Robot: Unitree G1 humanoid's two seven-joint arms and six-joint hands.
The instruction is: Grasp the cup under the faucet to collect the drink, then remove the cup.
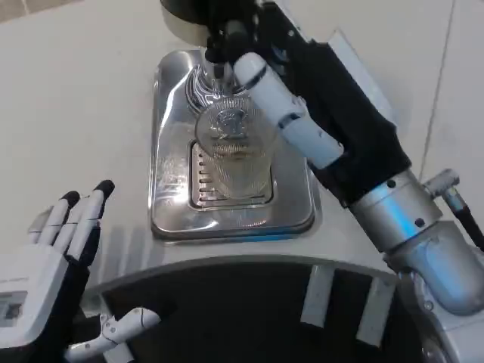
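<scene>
The right hand point(283, 113), white-backed with white and black fingers, reaches forward from the silver forearm at the picture's right and is held open above the clear ribbed glass cup point(234, 155). Its long white fingers are spread, so the hand hovers near the cup rather than gripping it; how the thumb sits cannot be made out.

The cup stands upright over the slotted grille of the shiny metal drip tray point(170, 219), directly below the dark faucet spout point(219, 53) that comes down from the machine at the top edge. A pale liquid shows in the lower part of the glass, though its level is hard to judge through the ribbing. The cup's base appears to be at the grille, but whether it rests on it or is lifted slightly cannot be told.

The left hand point(57, 257) sits low at the picture's left, well apart from the tray and cup. Its fingers are stretched out and spread, black tips pointing up toward the tray, with the thumb sticking out sideways near the bottom edge. It holds nothing.

All of this stands on the white table point(76, 98).
</scene>
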